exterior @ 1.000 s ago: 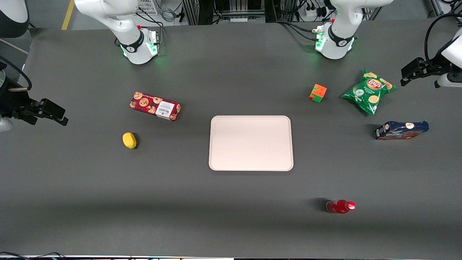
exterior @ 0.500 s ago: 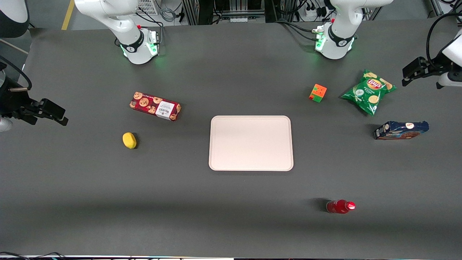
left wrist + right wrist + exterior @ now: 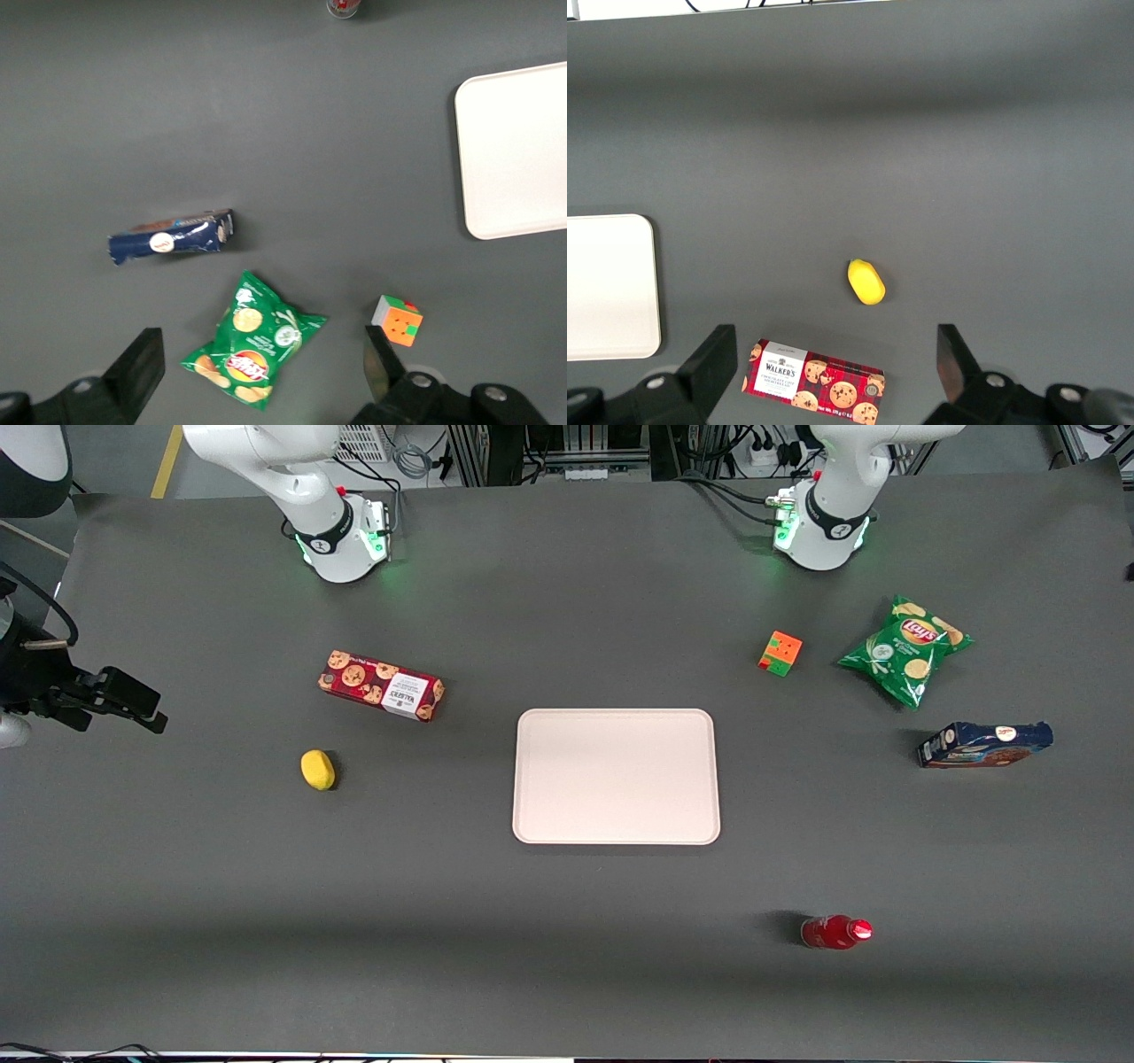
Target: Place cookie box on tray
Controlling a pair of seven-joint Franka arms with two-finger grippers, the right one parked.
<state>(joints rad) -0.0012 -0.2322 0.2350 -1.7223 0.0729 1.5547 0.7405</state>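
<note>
Gripper [image 3: 257,372] hangs high off to the side of the Lay's chip bag [image 3: 254,347], fingers spread wide and empty, probably for an overview. Navy cookie box [image 3: 985,744] lies flat toward the working arm's end, well apart from the bare tray [image 3: 616,776].

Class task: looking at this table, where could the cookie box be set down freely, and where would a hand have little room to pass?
The tray is bare. Wide bare table lies between it and the red bottle. Crowding: chip bag, cube and cookie box cluster at the working arm's end, where the open hand hangs off to the side of the chip bag.
</note>
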